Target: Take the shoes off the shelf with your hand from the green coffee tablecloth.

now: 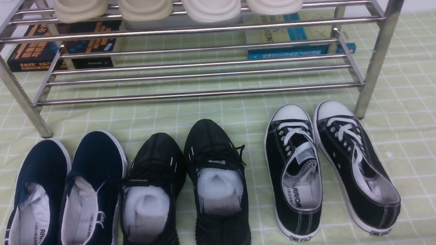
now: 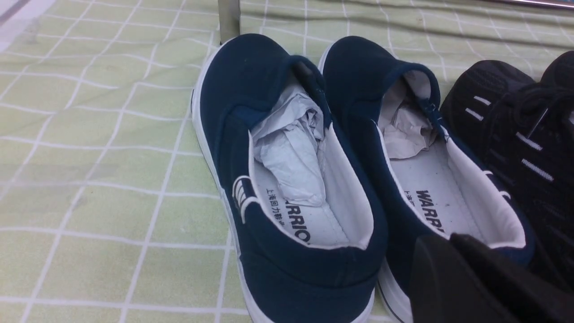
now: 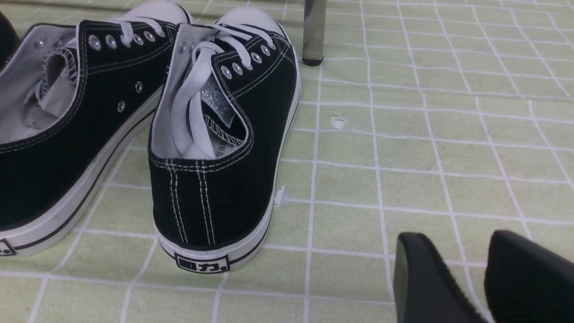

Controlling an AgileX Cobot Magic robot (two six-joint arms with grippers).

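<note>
The pair of navy slip-on shoes (image 1: 65, 197) stands on the green checked tablecloth (image 1: 420, 134) at the front left, toes toward the steel shelf (image 1: 198, 28). In the left wrist view both shoes (image 2: 287, 148) show crumpled paper inside and "WARRIOR" on the insoles. My left gripper (image 2: 448, 240) is just behind the heel of the shoe nearer the black sneakers; its fingers lie together with no gap and nothing between them. My right gripper (image 3: 453, 242) is open and empty over bare cloth, beside the black laced sneakers (image 3: 215, 134).
Black knit sneakers (image 1: 184, 184) stand in the middle, black canvas sneakers with white laces (image 1: 328, 161) on the right. Cream slippers (image 1: 208, 3) lie on the shelf's top tier. Books (image 1: 35, 50) lie behind the shelf. A shelf leg (image 3: 314, 31) stands by the laced sneakers.
</note>
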